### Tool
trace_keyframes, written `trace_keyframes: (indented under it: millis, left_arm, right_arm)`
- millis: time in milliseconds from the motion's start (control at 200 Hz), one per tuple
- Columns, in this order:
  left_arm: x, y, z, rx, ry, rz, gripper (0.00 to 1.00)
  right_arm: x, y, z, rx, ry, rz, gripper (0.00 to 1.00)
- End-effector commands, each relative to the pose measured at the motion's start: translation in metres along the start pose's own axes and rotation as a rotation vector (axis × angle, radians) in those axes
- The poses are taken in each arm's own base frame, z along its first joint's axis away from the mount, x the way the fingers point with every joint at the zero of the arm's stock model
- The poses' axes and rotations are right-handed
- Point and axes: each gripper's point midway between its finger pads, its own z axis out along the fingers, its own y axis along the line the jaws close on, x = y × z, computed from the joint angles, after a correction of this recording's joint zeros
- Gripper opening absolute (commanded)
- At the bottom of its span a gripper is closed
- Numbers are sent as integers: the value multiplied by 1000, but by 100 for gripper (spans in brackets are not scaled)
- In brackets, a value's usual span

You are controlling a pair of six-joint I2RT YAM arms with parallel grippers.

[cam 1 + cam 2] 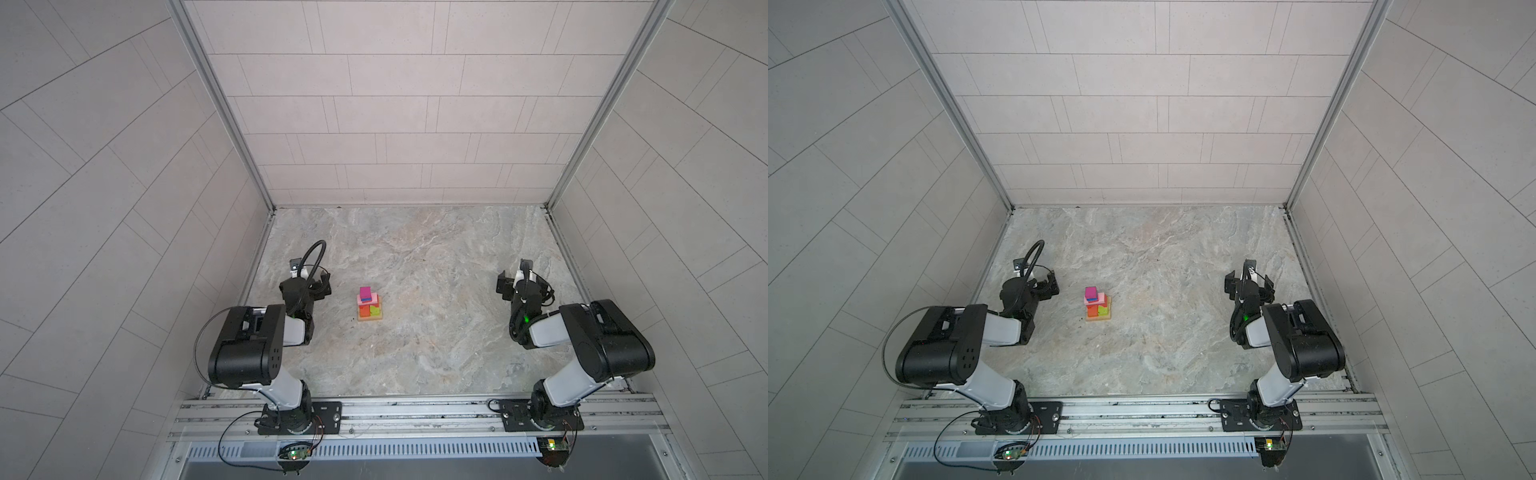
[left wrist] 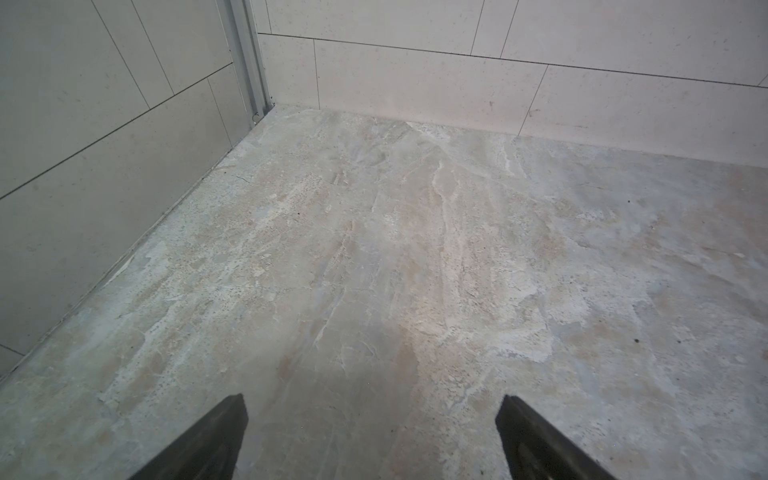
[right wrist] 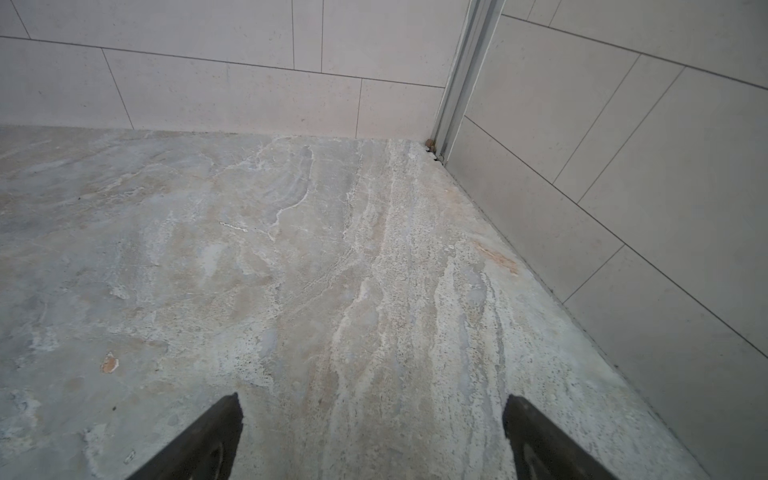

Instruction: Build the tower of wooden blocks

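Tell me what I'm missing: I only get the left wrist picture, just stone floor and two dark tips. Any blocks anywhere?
Observer: Yes. The tower stands on the table, left of its middle in both top views.
Operator: What's on top?
Observer: A magenta block.
Operator: Is the other claw holding something?
Observer: No. The right gripper is open and empty, well to the tower's right.
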Motion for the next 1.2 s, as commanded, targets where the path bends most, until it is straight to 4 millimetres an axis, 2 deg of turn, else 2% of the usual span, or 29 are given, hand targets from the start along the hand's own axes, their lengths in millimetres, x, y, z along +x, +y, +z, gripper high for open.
trace_keyframes:
  millis: [0,75,125,210,405,535,1196]
  left_arm:
    - [-16,-1,0,-2,-57,-3,100]
    - [-15,-4,3,8,-43,4,100]
    - [-15,-8,5,20,-30,19,100]
    - [-15,-9,6,23,-23,30,100]
    - [-15,-10,6,24,-23,30,100]
    - [-15,-9,6,23,-25,29,100]
    - [-15,-9,6,23,-24,29,100]
  right_arm:
    - [-13,-1,-8,-22,-92,30,100]
    - [-12,34,-3,-184,-53,-72,100]
    - [-9,49,6,-238,23,-127,99]
    - [-10,36,14,-194,54,-61,99]
    - [-11,36,15,-195,46,-63,99]
    - [-12,37,8,-172,5,-91,99]
    - [-12,36,12,-160,24,-90,99]
